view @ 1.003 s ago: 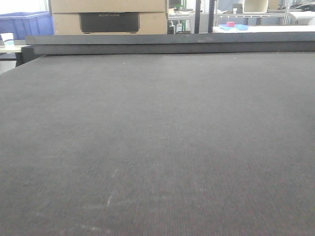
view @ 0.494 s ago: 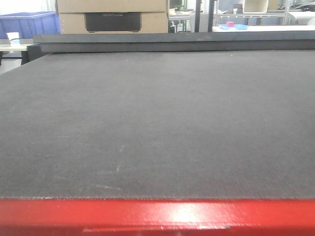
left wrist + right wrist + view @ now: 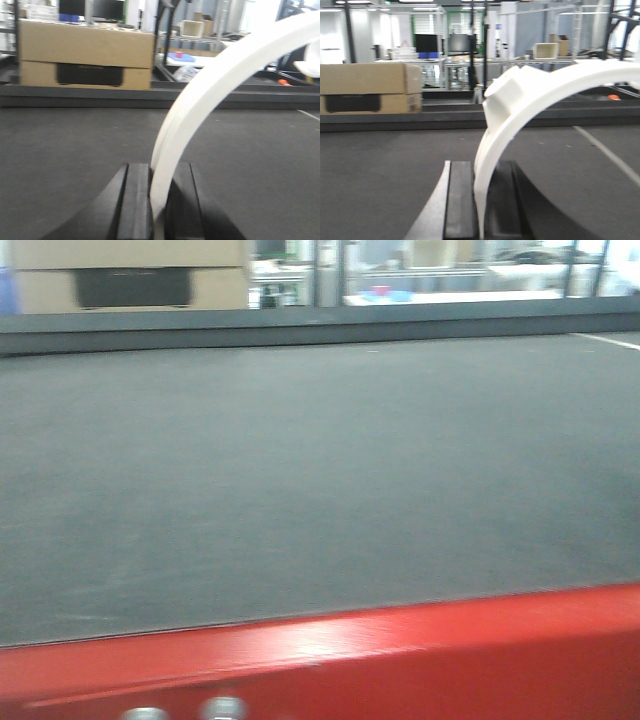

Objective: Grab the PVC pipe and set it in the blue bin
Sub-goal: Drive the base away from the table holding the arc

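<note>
**Front view.** A dark grey table [image 3: 300, 470] fills most of the frame, with a red edge [image 3: 400, 660] across the bottom and a cardboard box [image 3: 130, 275] at upper left. The frame is smeared throughout. No PVC pipe and no blue bin can be made out. Neither arm is shown.

**Left wrist view.** The left gripper [image 3: 159, 172] sits at bottom centre. Its jaws are drawn in and clamped on a white curved strip [image 3: 197, 95], which arcs away to the upper right corner. Bare table is seen beyond it, with the box at upper left and racks and other gear behind.

**Right wrist view.** The right gripper [image 3: 480, 172] is also at bottom centre, and its jaws are likewise closed tight on a white curved band [image 3: 560, 87] sweeping to the right edge. A stubby boss [image 3: 512, 95] stands on the band at centre (whether it is the pipe or part of the band cannot be told).

**Step in hand, as judged.** The pipe is not yet located with any certainty, so the grab is not begun.

**Next move, as judged.** The pipe and the bin must first be brought into view. One pair of jaws must then be freed and opened before a grasp on a cylinder about as wide as the gripper is tried.
</note>
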### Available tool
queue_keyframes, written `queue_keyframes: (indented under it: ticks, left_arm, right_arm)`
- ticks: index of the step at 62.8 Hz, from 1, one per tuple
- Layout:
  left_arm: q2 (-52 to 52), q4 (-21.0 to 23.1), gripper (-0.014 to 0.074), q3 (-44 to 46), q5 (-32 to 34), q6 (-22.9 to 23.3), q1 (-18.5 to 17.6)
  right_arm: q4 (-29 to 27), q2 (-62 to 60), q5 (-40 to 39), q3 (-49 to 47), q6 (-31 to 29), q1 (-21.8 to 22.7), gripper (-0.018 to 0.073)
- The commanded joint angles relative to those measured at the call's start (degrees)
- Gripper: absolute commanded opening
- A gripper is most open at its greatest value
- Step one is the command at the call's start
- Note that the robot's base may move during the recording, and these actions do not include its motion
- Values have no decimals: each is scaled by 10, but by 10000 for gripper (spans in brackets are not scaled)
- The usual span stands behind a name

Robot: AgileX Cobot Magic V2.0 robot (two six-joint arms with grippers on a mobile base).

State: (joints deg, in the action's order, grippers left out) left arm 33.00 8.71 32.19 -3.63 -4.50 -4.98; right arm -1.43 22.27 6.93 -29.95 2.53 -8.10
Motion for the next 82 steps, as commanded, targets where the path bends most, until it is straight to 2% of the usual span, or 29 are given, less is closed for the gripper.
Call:
queue_keyframes:
  ticks: [1, 82]
  left_arm:
    - [-2, 1, -111, 0, 16, 0, -3]
    - [-2, 1, -111, 0, 16, 0, -3]
  right_arm:
    - [7, -3, -10, 1, -1, 1, -165]
    - [7, -3, -10, 1, -1, 1, -165]
